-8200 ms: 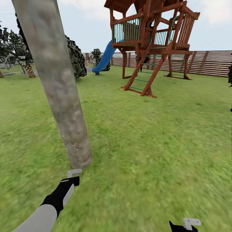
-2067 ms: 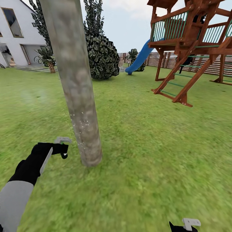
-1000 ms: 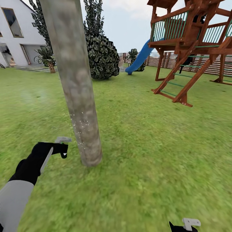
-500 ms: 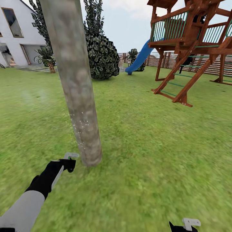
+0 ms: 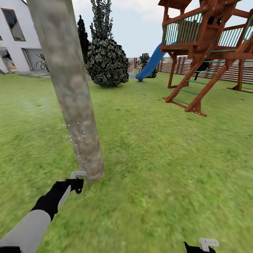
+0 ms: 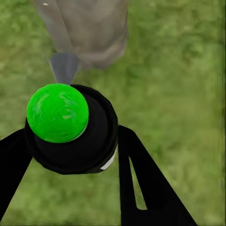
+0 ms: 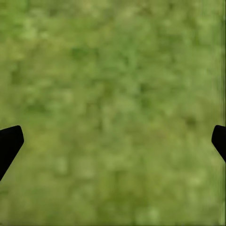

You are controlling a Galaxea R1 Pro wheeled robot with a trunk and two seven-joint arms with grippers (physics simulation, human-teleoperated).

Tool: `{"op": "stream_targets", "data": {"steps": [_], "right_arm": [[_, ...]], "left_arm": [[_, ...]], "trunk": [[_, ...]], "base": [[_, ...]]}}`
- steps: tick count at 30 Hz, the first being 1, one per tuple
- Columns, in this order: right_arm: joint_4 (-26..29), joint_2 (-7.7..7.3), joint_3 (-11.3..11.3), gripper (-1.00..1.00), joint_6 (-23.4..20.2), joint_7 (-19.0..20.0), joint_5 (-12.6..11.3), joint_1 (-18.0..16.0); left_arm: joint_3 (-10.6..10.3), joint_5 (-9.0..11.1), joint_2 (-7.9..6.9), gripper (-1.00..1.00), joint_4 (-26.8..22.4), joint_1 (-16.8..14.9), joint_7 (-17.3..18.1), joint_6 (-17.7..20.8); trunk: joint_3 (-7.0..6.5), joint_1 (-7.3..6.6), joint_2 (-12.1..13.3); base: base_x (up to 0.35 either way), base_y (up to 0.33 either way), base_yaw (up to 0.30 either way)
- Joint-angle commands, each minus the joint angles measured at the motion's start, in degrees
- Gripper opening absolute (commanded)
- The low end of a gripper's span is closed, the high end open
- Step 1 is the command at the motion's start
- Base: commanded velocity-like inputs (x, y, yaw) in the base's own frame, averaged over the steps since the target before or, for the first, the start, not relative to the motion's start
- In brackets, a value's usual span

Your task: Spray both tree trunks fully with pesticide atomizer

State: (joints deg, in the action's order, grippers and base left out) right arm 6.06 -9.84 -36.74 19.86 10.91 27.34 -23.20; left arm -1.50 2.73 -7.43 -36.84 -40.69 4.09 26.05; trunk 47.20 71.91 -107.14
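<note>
Step in hand: spraying the first tree, judging by the fine white specks of pesticide [image 5: 78, 135] scattered only low on the thick, mottled pale grey-brown tree trunk [image 5: 70, 88].
Left gripper: the left gripper [image 5: 78, 180] hangs low, just beside the foot of the trunk, and in the left wrist view its dark fingers [image 6: 141, 179] sit closed around the sprayer.
Atomizer location: the small dark pesticide atomizer [image 6: 73, 129] is in the left gripper, above the green lawn [image 5: 168, 158], its grey-white tip [image 6: 64, 66] aimed at the base of the trunk.
Atomizer looks: a round black body with a bright green dome on top [image 6: 57, 113], a sliver of white at its side and a pale tapering nozzle; in the head view it is too small to make out in detail.
Right gripper: the right gripper [image 7: 113, 139] faces bare grass, its two dark tips wide apart at the picture's edges, with nothing between them.
Coverage so far: specks show on a short band near the bottom; the bark above looks bare, so the trunk seems far from covered.
Next move: likely calls for raising the nozzle along the trunk and working round it; a second tree remains afterwards.
Surroundings: a round dark green bush [image 5: 105, 61], a brown wooden play tower [image 5: 207, 42] with a blue slide [image 5: 151, 65], and a white house [image 5: 14, 35].
</note>
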Motion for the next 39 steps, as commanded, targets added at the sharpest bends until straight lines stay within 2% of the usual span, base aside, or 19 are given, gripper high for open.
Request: {"op": "stream_targets", "data": {"steps": [1, 2, 5, 10, 14, 20, 29, 33, 34, 37, 39], "right_arm": [[0.0, 0.00, 0.0, 1.00, 0.0, 0.0, 0.0, 0.0], [0.0, 0.00, 0.0, 1.00, 0.0, 0.0, 0.0, 0.0], [0.0, 0.01, 0.0, 1.00, 0.0, 0.0, 0.0, 0.0], [0.2, 0.00, -0.1, 1.00, 0.1, 0.0, -0.1, 0.0], [0.2, 0.00, -0.1, 1.00, 0.1, 0.0, -0.1, 0.0], [0.1, 0.00, 0.0, 1.00, 0.0, 0.0, -0.1, 0.0], [0.1, 0.00, 0.0, 1.00, 0.0, 0.0, 0.0, 0.0], [0.1, 0.00, 0.0, 1.00, 0.0, 0.0, -0.1, 0.0], [0.1, 0.00, 0.0, 1.00, 0.0, 0.0, -0.1, 0.0], [0.1, 0.00, 0.0, 1.00, 0.1, 0.0, -0.1, 0.0], [0.1, 0.00, 0.0, 1.00, 0.0, 0.0, -0.1, 0.0]], "left_arm": [[0.0, 0.9, 0.06, -1.00, 2.1, 0.0, -1.1, -2.2], [0.0, 2.0, 0.12, -1.00, 4.6, 0.0, -2.6, -4.3], [0.0, 3.6, 0.00, -1.00, 6.2, 0.1, -3.7, -7.8], [0.0, 3.9, -0.13, -1.00, 6.4, 0.7, -3.9, -8.7], [0.0, 4.1, 0.21, -1.00, 6.4, 1.7, -3.9, -12.3], [-0.1, 4.2, 1.67, -1.00, 6.3, 1.8, -3.8, -12.5], [0.0, 4.0, 1.66, -1.00, 6.4, 1.8, -3.9, -12.5], [0.0, 3.9, 1.71, -1.00, 6.4, 1.8, -3.9, -12.4], [-0.1, 3.9, 1.71, -1.00, 6.4, 1.8, -4.1, -12.4], [-0.1, 4.2, 2.13, -1.00, 6.4, 1.8, -7.9, -12.4], [-0.1, 4.2, 2.44, -1.00, 6.4, 1.8, -8.2, -12.5]], "trunk": [[0.00, 0.00, 0.0], [0.00, 0.00, 0.0], [0.00, 0.00, 0.0], [0.00, 0.00, 0.0], [0.00, 0.00, 0.0], [0.00, 0.00, 0.0], [0.00, 0.00, 0.0], [0.00, 0.00, 0.0], [0.00, 0.00, 0.0], [0.00, 0.00, 0.0], [0.00, 0.00, 0.0]], "base": [[0.000, -0.270, 0.000], [0.000, -0.270, 0.047], [0.028, -0.270, 0.173], [0.197, -0.215, 0.194], [0.234, -0.186, 0.008], [0.038, -0.258, 0.055], [0.136, -0.231, 0.273], [0.244, -0.174, 0.067], [0.251, -0.171, 0.006], [0.075, -0.049, 0.110], [0.004, -0.002, 0.265]]}}
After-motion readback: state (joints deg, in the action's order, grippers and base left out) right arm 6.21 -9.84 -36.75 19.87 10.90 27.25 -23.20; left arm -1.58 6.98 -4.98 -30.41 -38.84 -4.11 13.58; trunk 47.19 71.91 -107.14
